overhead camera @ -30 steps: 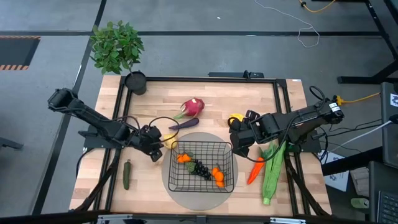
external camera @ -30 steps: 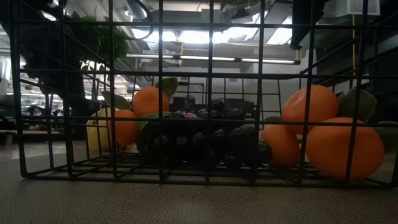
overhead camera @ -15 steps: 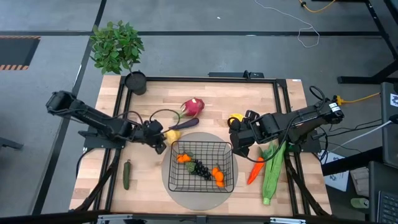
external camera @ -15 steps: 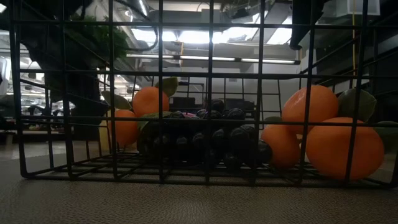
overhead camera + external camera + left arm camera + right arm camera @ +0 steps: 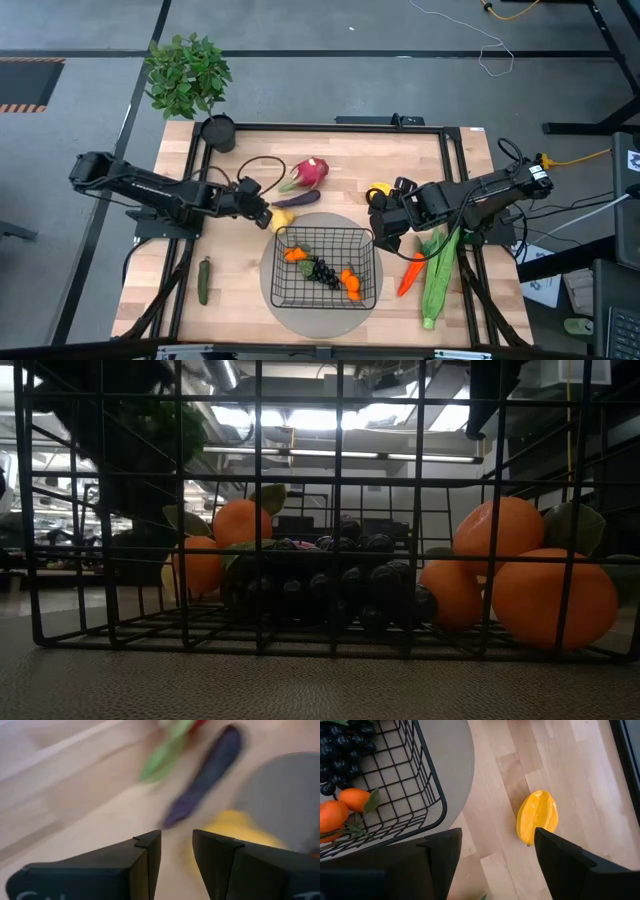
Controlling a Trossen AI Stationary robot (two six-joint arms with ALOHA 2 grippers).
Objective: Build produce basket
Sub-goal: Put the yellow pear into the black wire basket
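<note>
The left gripper [image 5: 262, 211] reaches low beside the basket [image 5: 326, 266], fingers narrowly parted over a yellow fruit [image 5: 235, 827]. The right gripper [image 5: 378, 227] hovers partly open near the basket's opposite side.

No readable text.
I can make out no label, brand, number or sign in any of my views.

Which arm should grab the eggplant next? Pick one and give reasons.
Left. The left gripper is right beside the eggplant, which lies just ahead of its open fingers in the wrist view. The right gripper sits across the basket, near a yellow fruit.
</note>
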